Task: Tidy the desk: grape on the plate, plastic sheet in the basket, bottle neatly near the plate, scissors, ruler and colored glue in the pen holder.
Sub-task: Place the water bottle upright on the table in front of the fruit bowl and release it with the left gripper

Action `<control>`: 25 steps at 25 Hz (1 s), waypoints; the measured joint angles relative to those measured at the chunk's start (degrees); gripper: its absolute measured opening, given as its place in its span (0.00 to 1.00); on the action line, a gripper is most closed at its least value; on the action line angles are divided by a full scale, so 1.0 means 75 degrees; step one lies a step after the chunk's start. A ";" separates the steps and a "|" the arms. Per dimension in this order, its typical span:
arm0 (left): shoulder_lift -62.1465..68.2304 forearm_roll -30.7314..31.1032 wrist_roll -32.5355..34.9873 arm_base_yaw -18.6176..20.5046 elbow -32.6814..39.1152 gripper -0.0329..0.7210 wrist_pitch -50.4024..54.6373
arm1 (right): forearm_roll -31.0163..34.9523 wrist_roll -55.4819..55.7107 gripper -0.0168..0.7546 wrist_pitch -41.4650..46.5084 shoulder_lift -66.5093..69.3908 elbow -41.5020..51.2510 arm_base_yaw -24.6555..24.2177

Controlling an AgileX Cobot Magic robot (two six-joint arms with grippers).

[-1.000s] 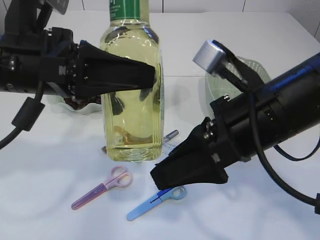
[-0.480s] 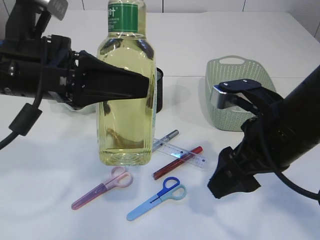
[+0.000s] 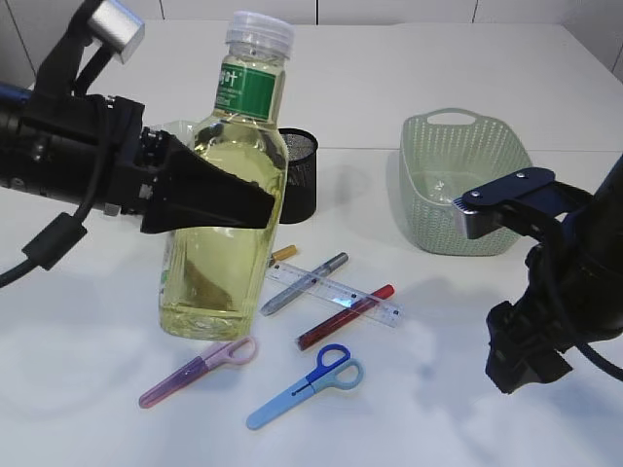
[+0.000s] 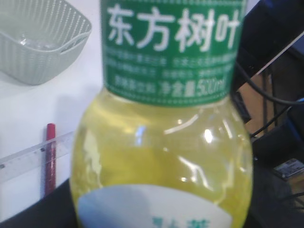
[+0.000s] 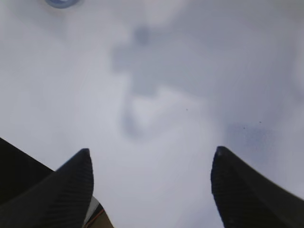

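My left gripper (image 3: 255, 202) is shut on the bottle (image 3: 219, 248), a clear bottle of yellow liquid with a green label and a white cap. The bottle leans with its cap to the right, and it fills the left wrist view (image 4: 161, 142). Pink scissors (image 3: 200, 370) and blue scissors (image 3: 304, 386) lie in front of it. The ruler (image 3: 336, 292), a red glue pen (image 3: 346, 317) and a grey one (image 3: 307, 282) lie beside it. My right gripper (image 3: 521, 365) (image 5: 149, 154) hangs open and empty over bare table at the front right. Plate and grape are hidden behind my left arm.
The black mesh pen holder (image 3: 300, 170) stands just behind the bottle. The pale green basket (image 3: 467, 190) (image 4: 42, 42) sits at the back right, with something clear lying inside it. White table surrounds the right gripper.
The bottle has moved left in my left gripper and now leans. My right arm has pulled away from the pens to the front right, uncovering the ruler and glue pens.
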 joint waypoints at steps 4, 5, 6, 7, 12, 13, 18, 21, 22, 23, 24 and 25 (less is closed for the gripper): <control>0.0000 0.1350 -0.1114 0.0000 -0.0437 0.62 -0.0276 | -0.0175 0.0051 0.79 0.0154 -0.0005 0.0000 0.0000; 0.0000 0.1773 -0.1443 0.0000 -0.0539 0.62 -0.0311 | -0.0189 0.0057 0.79 0.0186 -0.0005 0.0000 0.0000; 0.0000 0.2178 -0.1708 0.0000 -0.0617 0.62 -0.0327 | -0.0207 0.0070 0.79 0.0218 -0.0005 0.0000 0.0000; 0.0000 0.2531 -0.2008 0.0000 -0.0681 0.62 -0.0356 | -0.0241 0.0075 0.79 0.0234 -0.0005 0.0000 0.0000; 0.0012 0.3973 -0.3594 0.0000 -0.0851 0.62 -0.0528 | -0.0324 0.0093 0.79 0.0279 -0.0005 0.0000 0.0000; 0.0012 0.4351 -0.3922 0.0000 -0.0896 0.62 -0.0552 | -0.0376 0.0105 0.79 0.0313 -0.0005 0.0000 0.0000; 0.0012 0.6262 -0.6072 0.0000 -0.1087 0.62 -0.0745 | -0.0709 0.0227 0.79 0.0587 -0.0005 0.0000 0.0000; 0.0012 0.7490 -0.7446 0.0011 -0.1152 0.62 -0.0781 | -0.0870 0.0243 0.79 0.0704 -0.0005 0.0000 0.0000; 0.0012 0.7823 -0.7963 0.0018 -0.1166 0.62 -0.0778 | -0.0910 0.0256 0.79 0.0733 -0.0005 0.0000 0.0000; 0.0012 0.8214 -0.8396 0.0069 -0.1166 0.62 -0.0778 | -0.0964 0.0274 0.79 0.0784 -0.0005 0.0000 0.0000; 0.0012 0.8547 -0.8905 0.0126 -0.1166 0.62 -0.0764 | -0.1015 0.0322 0.79 0.0840 -0.0005 0.0000 0.0000; 0.0012 0.8783 -0.9322 0.0207 -0.1166 0.62 -0.0741 | -0.1048 0.0387 0.79 0.0862 -0.0005 0.0000 0.0000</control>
